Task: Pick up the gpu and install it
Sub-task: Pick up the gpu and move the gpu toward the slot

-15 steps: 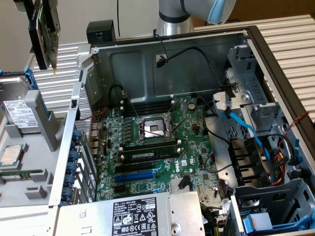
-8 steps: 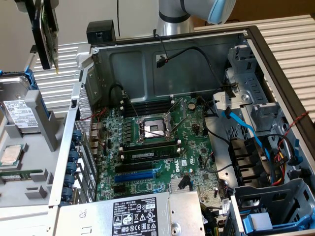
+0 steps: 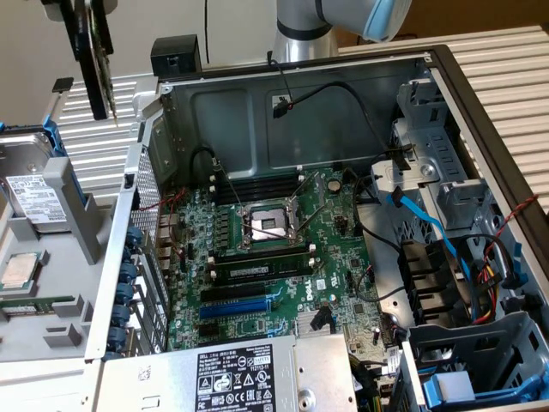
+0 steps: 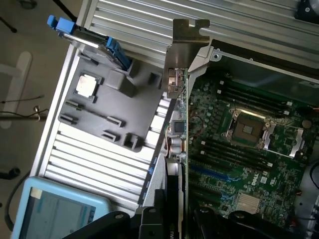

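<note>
One claw point(image 3: 90, 30) at the end of the single arm point(image 3: 343, 17) is closed partway onto the one gpu point(image 3: 101, 81) and holds it by its flat sides. The card hangs edge-on in the air, outside the open computer case point(image 3: 283, 103), past the case's wall on the exterior view's left, and well apart from the motherboard point(image 3: 343, 257). In the wrist view the same gpu point(image 4: 178, 129) runs away from the claw point(image 4: 172, 219), with its one silver end bracket point(image 4: 182, 50) at the far end. That bracket is not lined up with the case's edge. The case lies on its side on a slatted metal desk point(image 3: 506, 60). Its one green motherboard faces up, with one bare processor socket point(image 3: 270, 225) near the middle and one blue slot point(image 3: 236, 305) below it. One power supply point(image 3: 223, 378) with a white label sits at the near end of the case. Beside the case on the exterior view's left stands one grey tray point(image 3: 51, 257), holding one loose processor chip point(image 3: 19, 270) and one hard drive point(image 3: 34, 202).
</note>
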{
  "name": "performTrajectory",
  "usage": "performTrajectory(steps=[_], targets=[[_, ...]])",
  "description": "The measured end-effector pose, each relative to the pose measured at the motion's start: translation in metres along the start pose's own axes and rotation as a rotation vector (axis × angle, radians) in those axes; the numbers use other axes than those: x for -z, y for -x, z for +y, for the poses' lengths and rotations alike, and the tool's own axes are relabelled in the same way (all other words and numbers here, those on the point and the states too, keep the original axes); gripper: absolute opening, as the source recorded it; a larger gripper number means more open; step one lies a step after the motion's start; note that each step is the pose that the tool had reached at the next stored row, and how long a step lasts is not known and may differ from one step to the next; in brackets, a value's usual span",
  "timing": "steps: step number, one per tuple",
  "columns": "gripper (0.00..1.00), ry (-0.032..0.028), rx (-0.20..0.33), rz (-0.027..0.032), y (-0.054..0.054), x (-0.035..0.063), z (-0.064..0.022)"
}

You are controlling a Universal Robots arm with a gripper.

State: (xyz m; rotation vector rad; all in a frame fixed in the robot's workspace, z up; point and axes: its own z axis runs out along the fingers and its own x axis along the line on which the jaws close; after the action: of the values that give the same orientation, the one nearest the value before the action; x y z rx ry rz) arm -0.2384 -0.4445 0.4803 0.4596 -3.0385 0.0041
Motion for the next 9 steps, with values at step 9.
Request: performTrajectory(steps=[9], targets=[[0.27, -0.0002, 0.035, 0.0072, 0.016, 0.0009, -0.0077]])
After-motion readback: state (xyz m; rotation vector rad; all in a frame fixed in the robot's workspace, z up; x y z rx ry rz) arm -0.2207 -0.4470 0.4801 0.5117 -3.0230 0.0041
